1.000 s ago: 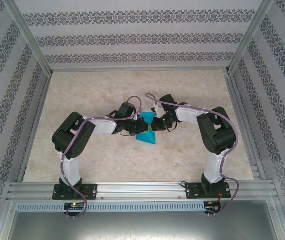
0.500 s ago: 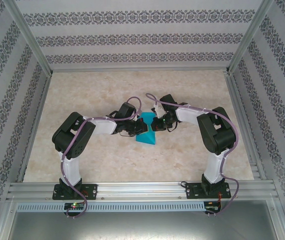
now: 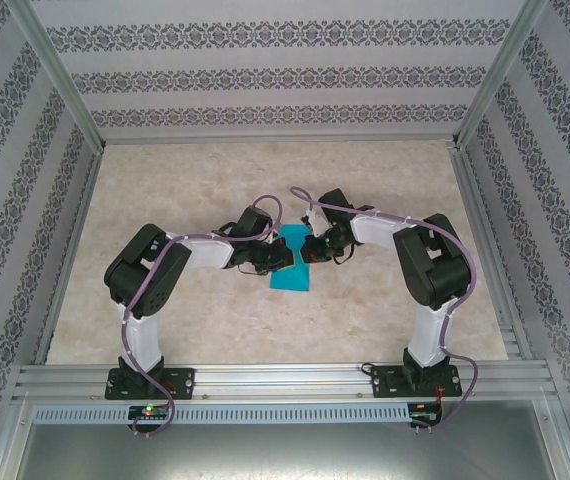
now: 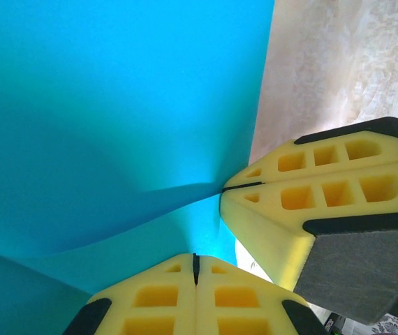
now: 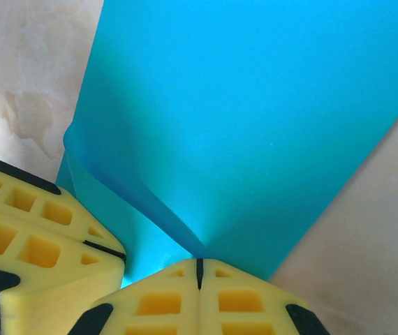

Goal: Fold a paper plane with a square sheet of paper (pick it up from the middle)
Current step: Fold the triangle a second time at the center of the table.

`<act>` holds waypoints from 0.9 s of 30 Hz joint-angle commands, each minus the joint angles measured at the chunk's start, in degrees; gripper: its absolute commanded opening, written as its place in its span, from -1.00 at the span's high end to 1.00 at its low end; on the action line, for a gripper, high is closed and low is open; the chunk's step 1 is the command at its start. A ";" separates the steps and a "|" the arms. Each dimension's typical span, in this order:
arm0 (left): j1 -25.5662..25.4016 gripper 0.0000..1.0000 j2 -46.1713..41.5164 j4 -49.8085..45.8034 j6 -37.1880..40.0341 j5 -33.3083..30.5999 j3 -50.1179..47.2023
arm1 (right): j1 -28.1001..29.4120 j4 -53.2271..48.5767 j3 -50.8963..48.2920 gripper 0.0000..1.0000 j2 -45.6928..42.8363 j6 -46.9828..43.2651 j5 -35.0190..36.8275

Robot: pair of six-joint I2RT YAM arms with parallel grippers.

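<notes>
Teal-blue sheet of paper point(image 3: 290, 276): we are seeing it near the middle of the table, running lengthwise away from the arm bases, with the two gripper tips meeting over its middle from either side.
Sheet from the left wrist: the paper point(image 4: 115, 105) is spreading wide and smooth away from the fingers, and a soft crease is running into the pinch.
Sheet from the right wrist: the paper point(image 5: 255, 105) is fanning out in the same way, with one edge curling over at the left.
Left gripper point(image 3: 279, 260): we are reading it as clenched on the sheet. Its yellow foam pads point(image 4: 171, 279) are pressing flat together with no gap, and the paper is running straight into their seam.
Right gripper point(image 3: 305, 250): we are reading this one as clenched on the sheet too. Its pads point(image 5: 241, 279) are pressing together, and the crease is converging on the line where they meet.
Tips: the two grippers are sitting at an angle just beside each other. The right gripper point(image 4: 224, 190) is reaching in from the right in the left wrist view, and the left gripper point(image 5: 121, 257) is reaching in from the lower left in the right wrist view.
Table point(image 3: 195, 190): a pale marbled beige surface is lying under the sheet and both arms.
Unclear: we are not managing to tell whether the sheet's near end is resting on the table or hanging just above it.
</notes>
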 commanded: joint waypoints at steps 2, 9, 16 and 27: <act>-1.06 1.00 1.40 -1.91 1.02 -0.59 1.42 | 0.34 -0.94 1.27 0.95 1.04 -0.92 2.00; -1.06 1.00 1.72 -1.90 0.95 -0.53 1.55 | 0.34 -1.35 1.66 0.95 1.28 -0.83 2.54; -1.07 1.00 1.94 -2.17 0.95 -0.68 1.57 | 0.36 -1.53 1.80 0.95 1.55 -0.87 2.74; -1.06 1.00 2.53 -3.92 0.78 -1.35 1.57 | 0.34 -1.78 1.80 0.95 1.67 -0.88 2.91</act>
